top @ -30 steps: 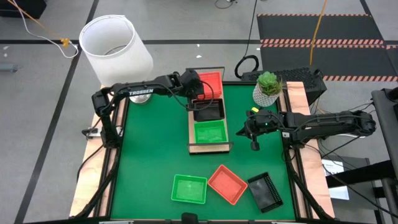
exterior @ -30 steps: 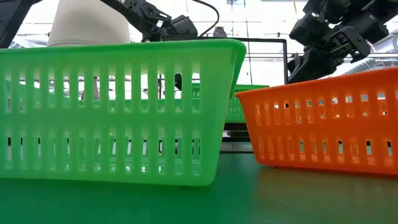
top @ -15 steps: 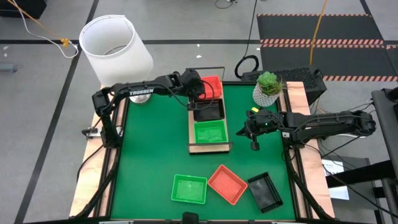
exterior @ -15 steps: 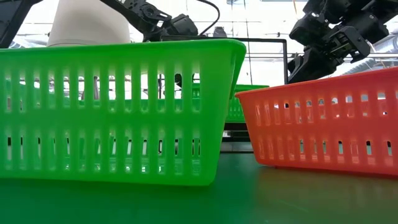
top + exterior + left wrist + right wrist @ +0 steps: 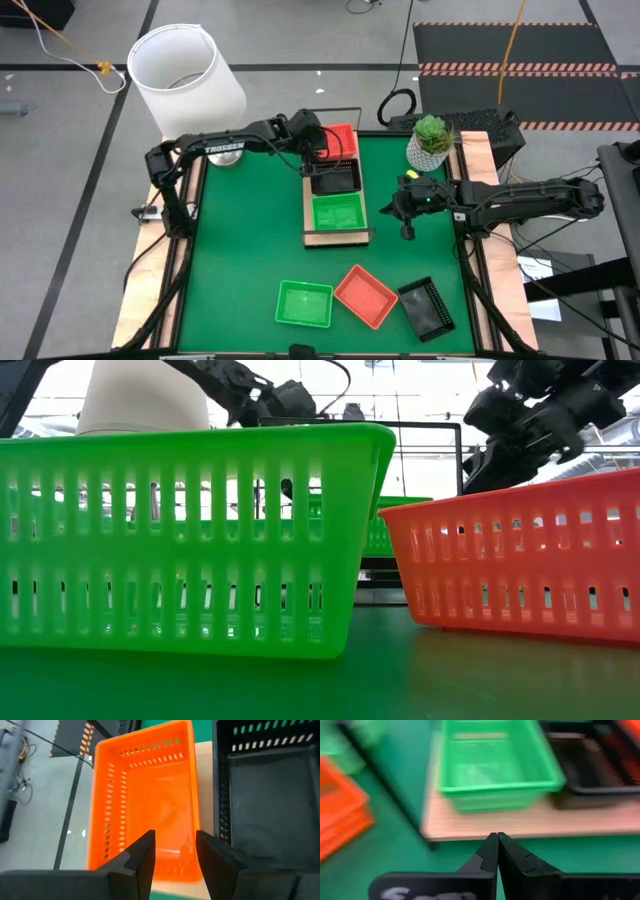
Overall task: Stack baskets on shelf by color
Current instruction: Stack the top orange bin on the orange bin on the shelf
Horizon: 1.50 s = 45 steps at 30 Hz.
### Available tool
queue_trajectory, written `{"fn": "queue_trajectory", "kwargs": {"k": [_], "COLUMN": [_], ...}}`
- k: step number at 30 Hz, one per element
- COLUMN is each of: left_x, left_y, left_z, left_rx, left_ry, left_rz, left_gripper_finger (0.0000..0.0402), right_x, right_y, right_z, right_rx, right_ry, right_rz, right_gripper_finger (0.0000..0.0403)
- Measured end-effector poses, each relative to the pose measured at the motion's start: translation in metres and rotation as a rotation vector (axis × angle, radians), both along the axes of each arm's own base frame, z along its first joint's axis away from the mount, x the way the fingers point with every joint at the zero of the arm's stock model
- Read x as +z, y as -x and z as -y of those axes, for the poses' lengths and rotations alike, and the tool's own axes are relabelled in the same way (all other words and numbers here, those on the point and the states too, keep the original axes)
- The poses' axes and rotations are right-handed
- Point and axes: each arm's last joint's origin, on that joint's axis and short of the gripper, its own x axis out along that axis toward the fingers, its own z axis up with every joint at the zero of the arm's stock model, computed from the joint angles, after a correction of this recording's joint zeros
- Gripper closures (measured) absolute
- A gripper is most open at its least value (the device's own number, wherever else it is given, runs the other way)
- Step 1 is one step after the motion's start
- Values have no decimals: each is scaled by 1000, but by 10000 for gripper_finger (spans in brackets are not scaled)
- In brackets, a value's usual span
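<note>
The light-wood shelf point(image 5: 312, 205) lies on the green mat with three baskets in a row on it: orange point(image 5: 341, 138) at the far end, black point(image 5: 336, 180) in the middle, green point(image 5: 338, 212) at the near end. My left gripper point(image 5: 172, 852) hovers open over the near wall of the orange basket point(image 5: 150, 795); I see no touch. My right gripper point(image 5: 497, 851) hangs shut above the mat, right of the shelf point(image 5: 406, 230). Near the front edge, a green basket point(image 5: 304, 302), an orange basket point(image 5: 365, 295) and a black basket point(image 5: 427, 306) rest on the mat.
A white cylinder shade point(image 5: 188, 80) stands beyond the table's far left corner. A potted plant point(image 5: 431, 140) sits at the far right. In the low view the green basket point(image 5: 190, 540) and the orange basket point(image 5: 510, 560) block most of the sight.
The orange basket at the shelf's far end has sunk a little and now lies flat on the shelf beside the black one. Both arms have kept their places.
</note>
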Motion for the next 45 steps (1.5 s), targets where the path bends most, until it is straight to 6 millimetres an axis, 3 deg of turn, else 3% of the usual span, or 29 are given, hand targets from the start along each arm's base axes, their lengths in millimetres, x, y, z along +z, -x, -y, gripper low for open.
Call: {"fn": "queue_trajectory", "kwargs": {"k": [5,10,14,22,29,37,45], "left_x": [31,50,38,-8,-10,-13,-14], "left_y": [18,34,36,36,38,36,38], "left_z": [14,18,21,33,38,54,74], "left_rx": [33,120,139,166,192,214,211], "left_ry": [27,71,94,122,114,151,146], "left_rz": [35,104,108,97,59,21,-49], "left_gripper_finger": [256,256,256,256,256,256,256], "right_x": [1,7,11,1,-22,-32,-34], "right_y": [-2,-12,-20,-31,-41,-64,-65], "right_z": [11,29,53,96,115,138,150], "right_rx": [-276,-373,-422,-486,-500,-511,-538], "right_ry": [169,288,330,222,178,196,204], "right_rz": [13,93,179,328,281,207,198], "right_gripper_finger": [403,403,403,403,403,403,403]}}
